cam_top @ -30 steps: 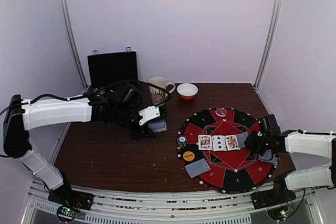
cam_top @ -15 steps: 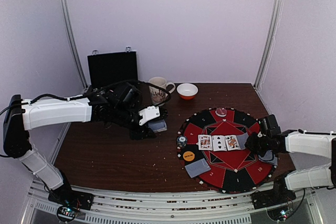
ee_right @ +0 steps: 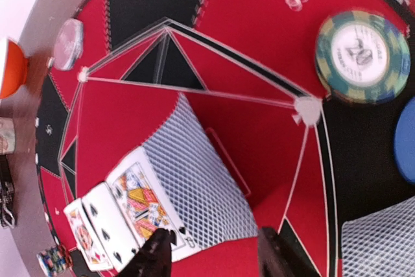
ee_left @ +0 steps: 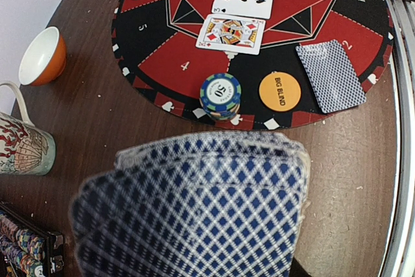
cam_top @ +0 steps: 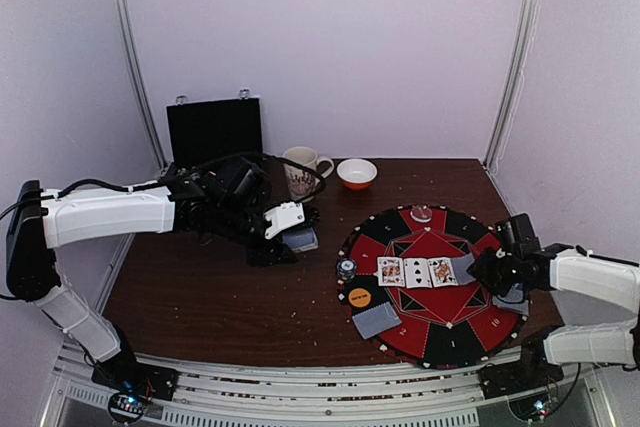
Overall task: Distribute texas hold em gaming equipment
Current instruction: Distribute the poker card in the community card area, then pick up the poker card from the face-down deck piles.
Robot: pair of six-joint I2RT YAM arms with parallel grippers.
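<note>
My left gripper (cam_top: pixel 290 234) is shut on a deck of blue-diamond-backed cards (ee_left: pixel 194 205), held above the bare wood left of the round red-and-black mat (cam_top: pixel 455 339). The deck hides its fingers in the left wrist view. On the mat lie three face-up cards (cam_top: pixel 416 272) in a row, with a face-down card (ee_right: pixel 194 173) beside the queen. My right gripper (ee_right: pixel 214 257) stands open just over that card's near edge, touching nothing. A chip stack (ee_left: pixel 220 94), an orange big-blind button (ee_left: pixel 279 91) and more face-down cards (ee_left: pixel 331 76) sit at the mat's left rim.
A green-edged chip stack (ee_right: pixel 362 55), a blue button (ee_right: pixel 407 139) and another face-down card (ee_right: pixel 382 241) lie near my right gripper. A clear disc (cam_top: pixel 421 214) sits at the mat's far edge. A mug (cam_top: pixel 302 169), orange bowl (cam_top: pixel 357 173) and black case (cam_top: pixel 214 131) stand behind.
My right gripper has opened and drawn back a little to the right, leaving the face-down card flat on the mat. The left arm and its deck have not moved.
</note>
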